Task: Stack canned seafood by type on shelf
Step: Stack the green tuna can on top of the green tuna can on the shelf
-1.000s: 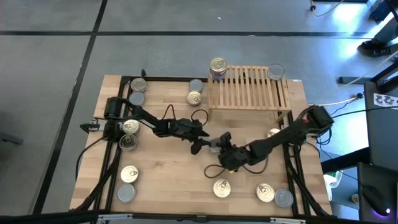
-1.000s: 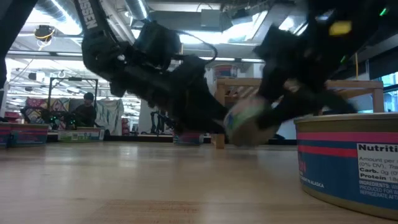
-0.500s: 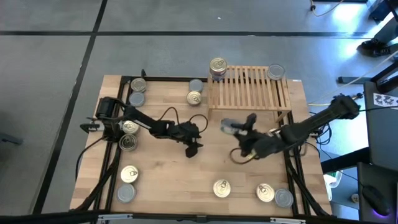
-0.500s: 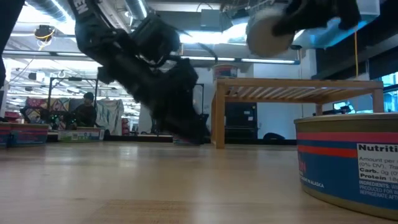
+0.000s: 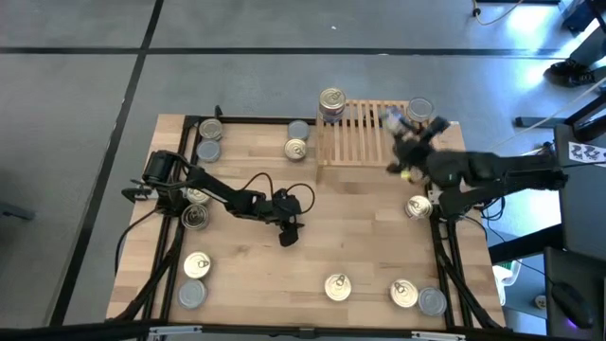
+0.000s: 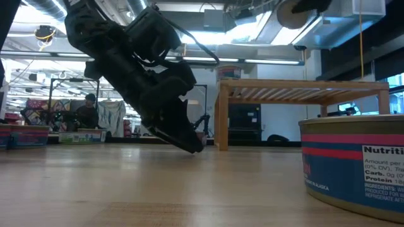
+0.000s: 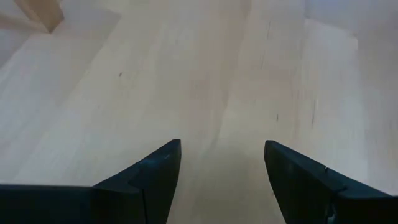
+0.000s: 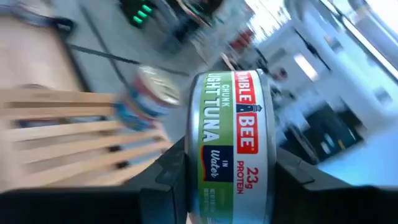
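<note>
The pale, matt wooden tabletop [image 7: 205,74] shows smooth grain, the light slatted wooden shelf [image 5: 365,133] likewise, and the glossy paper-labelled metal tuna tin [image 8: 233,155] shines.

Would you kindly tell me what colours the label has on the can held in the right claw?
White, red and green, on the can; clearest in the right wrist view.
</note>
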You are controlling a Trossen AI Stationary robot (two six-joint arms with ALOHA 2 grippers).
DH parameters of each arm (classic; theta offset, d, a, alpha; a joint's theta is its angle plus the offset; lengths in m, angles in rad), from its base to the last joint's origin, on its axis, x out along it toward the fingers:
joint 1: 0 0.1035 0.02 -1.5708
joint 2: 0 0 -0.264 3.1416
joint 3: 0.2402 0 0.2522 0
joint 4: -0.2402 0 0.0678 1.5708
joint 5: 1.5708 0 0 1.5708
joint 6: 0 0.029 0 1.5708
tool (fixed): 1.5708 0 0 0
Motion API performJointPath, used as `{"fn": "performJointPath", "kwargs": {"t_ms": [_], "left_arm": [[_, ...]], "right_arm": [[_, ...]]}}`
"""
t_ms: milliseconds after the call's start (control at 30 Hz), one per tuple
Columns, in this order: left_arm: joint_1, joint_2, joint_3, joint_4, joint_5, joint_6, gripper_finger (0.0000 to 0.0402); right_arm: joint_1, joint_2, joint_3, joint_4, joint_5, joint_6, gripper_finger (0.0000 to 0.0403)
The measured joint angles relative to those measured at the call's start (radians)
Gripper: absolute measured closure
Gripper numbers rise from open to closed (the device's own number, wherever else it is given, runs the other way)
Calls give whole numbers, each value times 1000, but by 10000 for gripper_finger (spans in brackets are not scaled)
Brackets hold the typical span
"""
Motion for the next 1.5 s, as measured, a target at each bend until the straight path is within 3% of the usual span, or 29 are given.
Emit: {"fn": "performJointPath", "kwargs": {"t_ms": [367,567,1067,1500], "left_arm": [[-4,-1,0,3,-2,6,173],[-4,-1,1,3,-2,25,173],[-4,-2,2,3,-28,53,173],[-4,-2,2,2,-36,53,173]], "right_arm": [[-513,122,144,-180,-256,7,264],[-712,238,154,-265,-344,57,264],[-942,383,154,-356,-338,161,264],[-1002,417,155,-361,-352,157,247]]}}
